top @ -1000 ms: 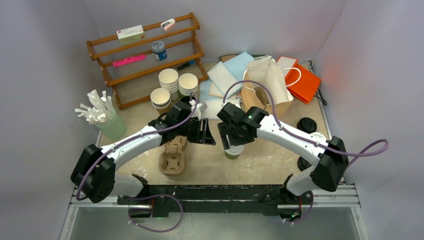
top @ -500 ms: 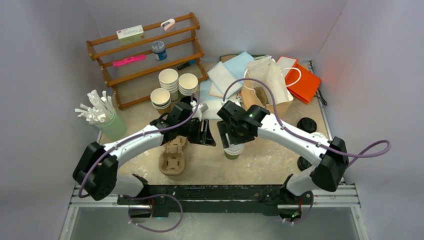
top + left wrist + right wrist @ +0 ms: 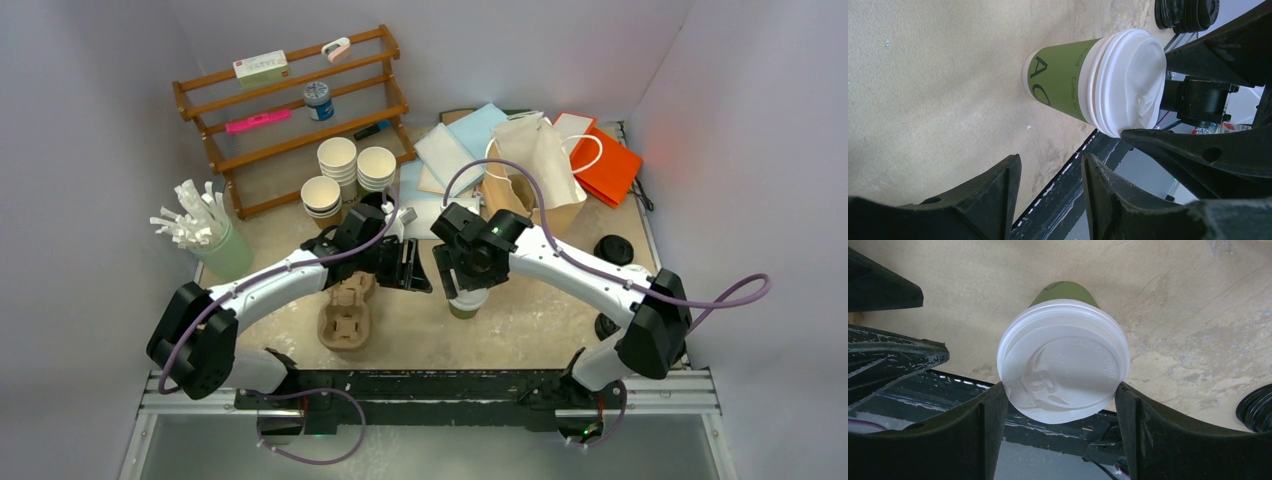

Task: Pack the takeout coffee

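At frame centre the takeout coffee (image 3: pixel 467 303), a green paper cup under a white lid (image 3: pixel 1063 360), stands on the table (image 3: pixel 545 322). The right gripper (image 3: pixel 1060 390) is spread wide around the lid, but whether its fingers press it cannot be told. A level, centred squeeze just below the lid's rim should lift the cup without popping the lid. The left gripper (image 3: pixel 1050 160), half open and empty, hovers beside it. The pulp tray (image 3: pixel 347 315), lower left, shows no cups. The paper bag (image 3: pixel 540 170), upper right, hides its contents.
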`<action>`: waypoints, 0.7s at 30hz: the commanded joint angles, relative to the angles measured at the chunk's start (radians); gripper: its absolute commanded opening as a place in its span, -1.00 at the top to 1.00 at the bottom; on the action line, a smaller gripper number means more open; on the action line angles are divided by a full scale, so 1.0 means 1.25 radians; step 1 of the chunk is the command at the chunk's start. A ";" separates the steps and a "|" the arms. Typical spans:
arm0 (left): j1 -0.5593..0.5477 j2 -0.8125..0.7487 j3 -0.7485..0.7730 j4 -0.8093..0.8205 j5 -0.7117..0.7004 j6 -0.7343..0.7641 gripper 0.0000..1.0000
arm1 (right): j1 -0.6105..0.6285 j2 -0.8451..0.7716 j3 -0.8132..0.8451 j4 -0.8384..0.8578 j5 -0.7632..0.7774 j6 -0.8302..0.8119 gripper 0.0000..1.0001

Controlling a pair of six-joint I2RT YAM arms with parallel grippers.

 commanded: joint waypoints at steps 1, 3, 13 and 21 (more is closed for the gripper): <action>0.003 0.007 0.025 0.038 0.022 0.014 0.01 | 0.005 0.007 0.011 0.003 0.010 -0.013 -0.55; 0.003 0.007 0.024 0.041 0.026 0.014 0.01 | 0.006 0.008 0.009 0.005 0.014 -0.011 -0.55; 0.004 0.013 0.022 0.047 0.039 0.010 0.02 | 0.006 0.008 -0.007 0.015 0.010 -0.010 -0.59; 0.003 0.013 0.021 0.050 0.041 0.008 0.02 | 0.006 -0.001 0.019 -0.010 0.016 -0.009 -0.59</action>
